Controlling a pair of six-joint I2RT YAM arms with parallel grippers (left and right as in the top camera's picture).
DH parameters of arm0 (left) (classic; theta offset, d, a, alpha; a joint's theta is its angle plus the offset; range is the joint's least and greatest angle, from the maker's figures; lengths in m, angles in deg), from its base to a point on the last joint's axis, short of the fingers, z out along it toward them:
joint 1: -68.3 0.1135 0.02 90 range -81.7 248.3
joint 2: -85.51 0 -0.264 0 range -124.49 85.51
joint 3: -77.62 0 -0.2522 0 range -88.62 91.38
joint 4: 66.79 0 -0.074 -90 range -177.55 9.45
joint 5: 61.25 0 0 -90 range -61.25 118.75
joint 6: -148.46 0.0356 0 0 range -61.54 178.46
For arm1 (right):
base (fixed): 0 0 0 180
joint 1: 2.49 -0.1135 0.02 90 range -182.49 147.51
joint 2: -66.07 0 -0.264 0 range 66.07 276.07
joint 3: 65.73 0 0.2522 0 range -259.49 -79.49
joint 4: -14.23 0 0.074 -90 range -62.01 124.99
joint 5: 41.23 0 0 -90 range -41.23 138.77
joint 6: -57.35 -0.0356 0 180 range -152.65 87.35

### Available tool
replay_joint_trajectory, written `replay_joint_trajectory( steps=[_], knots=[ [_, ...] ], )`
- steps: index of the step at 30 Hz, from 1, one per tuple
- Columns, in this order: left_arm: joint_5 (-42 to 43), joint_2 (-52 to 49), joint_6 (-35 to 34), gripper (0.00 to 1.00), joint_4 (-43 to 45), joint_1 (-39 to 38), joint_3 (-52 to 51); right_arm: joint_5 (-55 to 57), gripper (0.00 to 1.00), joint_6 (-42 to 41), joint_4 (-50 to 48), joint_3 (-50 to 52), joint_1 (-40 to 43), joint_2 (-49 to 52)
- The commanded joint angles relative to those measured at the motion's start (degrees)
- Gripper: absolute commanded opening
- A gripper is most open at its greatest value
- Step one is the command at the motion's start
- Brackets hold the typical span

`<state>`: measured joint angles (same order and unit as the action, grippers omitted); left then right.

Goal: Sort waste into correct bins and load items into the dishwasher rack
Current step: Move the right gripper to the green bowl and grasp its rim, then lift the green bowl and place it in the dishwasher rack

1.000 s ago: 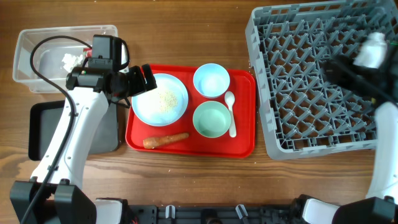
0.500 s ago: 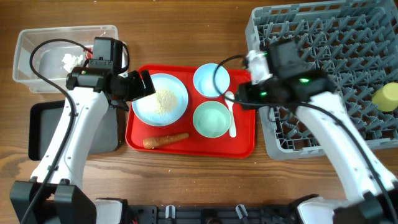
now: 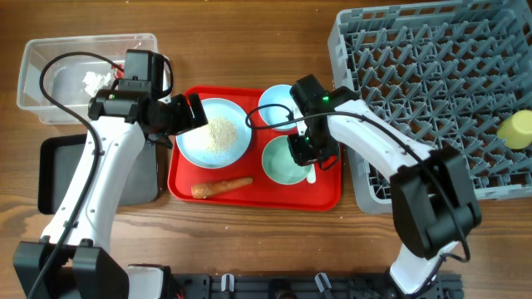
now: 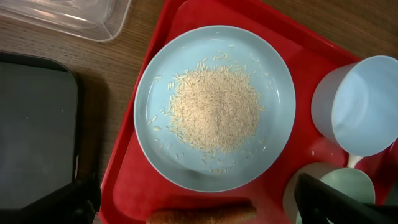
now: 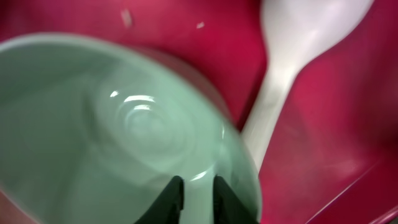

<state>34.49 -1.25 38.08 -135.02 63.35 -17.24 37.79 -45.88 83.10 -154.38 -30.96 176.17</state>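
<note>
On the flat red serving tray point(image 3: 326, 194) most of the job is not yet done. The pale blue round plate point(image 3: 214, 133) carries the loose white rice-like grains point(image 4: 214, 115), and the orange carrot-like stick point(image 3: 220, 187) lies just beside it. The pale blue bowl point(image 3: 278, 106), pale green bowl point(image 3: 274, 164) and white ceramic spoon point(image 5: 292, 43) are all unloaded. Only the small yellow-green cup point(image 3: 517, 129) lies in the large grey pegged dishwasher rack point(image 3: 432, 75), and a white tissue wad point(image 3: 96, 80) sits in the clear rectangular plastic tub point(image 3: 50, 108), beside the shallow black tray point(image 3: 58, 174). The left gripper point(image 4: 196, 186) hovers spread wide over the plate, holding nothing. The right gripper point(image 5: 196, 186) is down at the green bowl's rim with its fingers close together; I cannot tell whether they pinch it.
</note>
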Motion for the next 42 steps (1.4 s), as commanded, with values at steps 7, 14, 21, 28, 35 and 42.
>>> replay_joint_trajectory(
  steps=[7, 14, 21, 28, 35, 42],
  knots=[
    [-0.9, 0.8, 0.5, 1.0, -0.1, 0.3, 0.4, 3.3, 0.2, -1.7, 1.0, -1.0, -0.2, -1.6],
    [-0.9, 0.8, 0.5, 1.0, -0.1, 0.3, 0.4, 7.5, 0.37, -0.3, 0.5, -1.8, -0.1, -12.2],
    [-0.9, 0.8, 0.5, 1.0, -0.1, 0.3, 0.4, 12.5, 0.38, -0.5, 0.3, 1.6, 0.0, -7.7],
    [-0.9, 0.8, 0.5, 1.0, -0.1, 0.3, 0.4, 9.2, 0.29, -0.4, -3.1, 3.1, 0.0, -3.0],
    [-0.9, 0.8, 0.5, 1.0, -0.2, 0.3, 0.4, 9.2, 0.04, -0.5, -3.6, 3.1, 0.0, -3.0],
    [-0.9, 0.8, 0.5, 1.0, -0.3, 0.3, 0.4, 9.1, 0.04, -0.2, -1.3, 0.1, 0.1, -5.2]
  ],
)
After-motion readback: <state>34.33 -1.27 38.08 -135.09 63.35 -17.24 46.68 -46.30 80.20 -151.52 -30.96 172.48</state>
